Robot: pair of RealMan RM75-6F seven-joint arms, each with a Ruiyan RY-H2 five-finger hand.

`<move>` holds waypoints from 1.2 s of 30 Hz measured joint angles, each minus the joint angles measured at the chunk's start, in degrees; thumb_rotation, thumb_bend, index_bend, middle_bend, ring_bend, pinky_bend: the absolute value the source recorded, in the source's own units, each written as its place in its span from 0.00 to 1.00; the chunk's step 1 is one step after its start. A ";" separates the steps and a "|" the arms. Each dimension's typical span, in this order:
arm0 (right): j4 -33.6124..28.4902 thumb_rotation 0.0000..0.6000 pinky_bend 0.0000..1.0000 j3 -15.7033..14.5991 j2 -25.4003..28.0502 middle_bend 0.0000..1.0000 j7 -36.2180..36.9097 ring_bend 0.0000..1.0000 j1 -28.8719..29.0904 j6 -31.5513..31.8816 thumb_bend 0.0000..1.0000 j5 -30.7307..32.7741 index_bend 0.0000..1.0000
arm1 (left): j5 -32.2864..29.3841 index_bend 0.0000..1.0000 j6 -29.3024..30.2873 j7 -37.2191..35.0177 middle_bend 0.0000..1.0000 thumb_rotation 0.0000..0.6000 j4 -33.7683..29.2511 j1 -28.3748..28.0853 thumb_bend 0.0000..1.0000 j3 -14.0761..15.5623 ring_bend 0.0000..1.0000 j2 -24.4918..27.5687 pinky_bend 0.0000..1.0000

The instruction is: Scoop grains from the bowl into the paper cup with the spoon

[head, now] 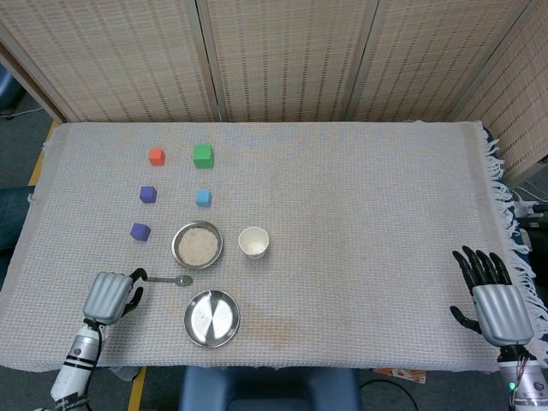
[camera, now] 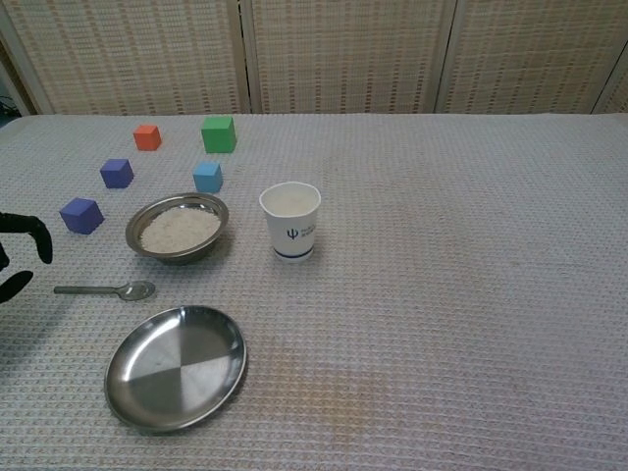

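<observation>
A metal bowl (head: 198, 245) of pale grains sits left of centre, with a white paper cup (head: 253, 242) just to its right. In the chest view the bowl (camera: 179, 228) and the cup (camera: 290, 222) stand a small gap apart. A metal spoon (head: 169, 280) lies flat in front of the bowl, handle pointing left. My left hand (head: 111, 295) hovers at the handle's end, holding nothing, its fingers apart and not touching the spoon (camera: 106, 290). Only its dark fingertips (camera: 37, 238) show in the chest view. My right hand (head: 492, 295) hovers open at the table's near right edge.
An empty steel plate (head: 211, 318) lies in front of the spoon. Several small cubes stand behind the bowl: red (head: 156, 156), green (head: 203, 155), blue (head: 203, 198) and two purple (head: 140, 231). A woven cloth (head: 368, 214) covers the table; wicker screens stand behind.
</observation>
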 measured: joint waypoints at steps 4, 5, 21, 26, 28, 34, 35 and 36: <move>-0.06 1.00 0.00 0.14 0.14 0.00 0.02 0.00 0.05 -0.12 0.12 0.38 0.00 | -2.06 0.30 -1.41 3.36 1.00 1.00 0.22 -0.71 0.43 -0.26 1.00 -1.69 1.00; -0.06 1.00 0.00 0.14 0.18 0.00 0.09 0.00 0.05 -0.09 0.12 0.35 0.00 | -2.35 0.30 -1.51 3.78 1.00 1.00 0.37 -0.86 0.42 -0.36 1.00 -2.12 1.00; 0.09 1.00 0.00 -0.10 0.50 0.00 1.09 0.00 0.18 -0.47 0.12 0.06 0.00 | -3.52 0.44 -1.42 7.35 1.00 1.00 6.49 -2.51 0.42 -0.32 1.00 -7.89 1.00; -0.54 1.00 0.00 -0.51 0.89 0.00 1.09 0.00 0.13 -0.68 0.12 -0.30 0.00 | -3.54 0.43 -1.15 9.01 1.00 1.00 9.76 -3.03 0.42 -0.20 1.00 -10.24 1.00; -0.68 1.00 0.00 -0.58 0.99 0.00 1.03 0.00 0.13 -0.90 0.12 -0.14 0.00 | -3.47 0.43 -0.95 9.36 1.00 1.00 11.05 -3.27 0.42 -0.16 1.00 -11.17 1.00; -1.17 1.00 0.00 -0.65 1.32 0.00 0.88 0.00 0.29 -1.76 0.12 0.59 0.00 | -3.18 0.43 -0.28 10.22 1.00 1.00 14.16 -3.85 0.42 -0.11 1.00 -13.04 1.00; -1.20 1.00 0.00 -0.65 1.33 0.00 0.90 0.00 0.29 -1.74 0.12 0.60 0.00 | -3.23 0.43 -0.30 10.22 1.00 1.00 14.52 -3.93 0.42 -0.11 1.00 -13.21 1.00; -1.24 1.00 0.00 -0.64 1.33 0.00 0.91 0.00 0.28 -1.72 0.12 0.62 0.00 | -3.33 0.43 -0.40 10.23 1.00 1.00 14.95 -4.01 0.42 -0.11 1.00 -13.37 1.00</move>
